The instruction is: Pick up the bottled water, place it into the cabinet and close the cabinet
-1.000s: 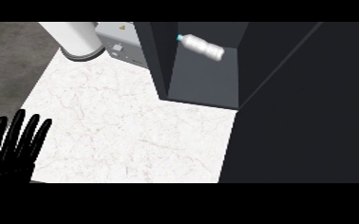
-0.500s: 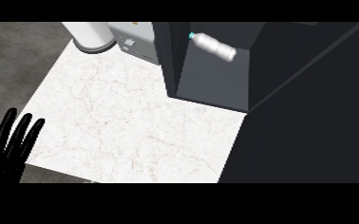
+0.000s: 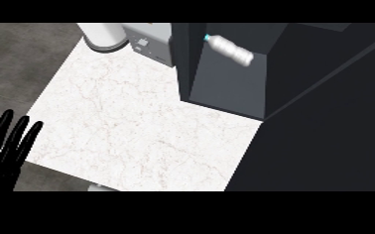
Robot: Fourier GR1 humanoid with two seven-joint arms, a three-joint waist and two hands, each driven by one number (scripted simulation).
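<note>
The bottled water (image 3: 231, 50), clear with a teal cap, lies on its side inside the dark cabinet (image 3: 219, 82) at the upper middle. A large dark panel (image 3: 315, 129), seemingly the cabinet's door, fills the right side of the view. My left hand (image 3: 15, 146) rests at the left edge with its fingers straight and pointing up, far from the bottle and holding nothing. My right hand does not show.
A white marble counter (image 3: 132, 124) spreads across the middle. A white cylinder with a grey band (image 3: 102, 35) and a grey box-like appliance (image 3: 150, 43) stand at its far edge. Grey floor lies beyond the counter's left side.
The whole view has drifted, so the counter, cabinet and bottle sit further right. My left hand has slid toward the left edge. The bottle stays inside the cabinet.
</note>
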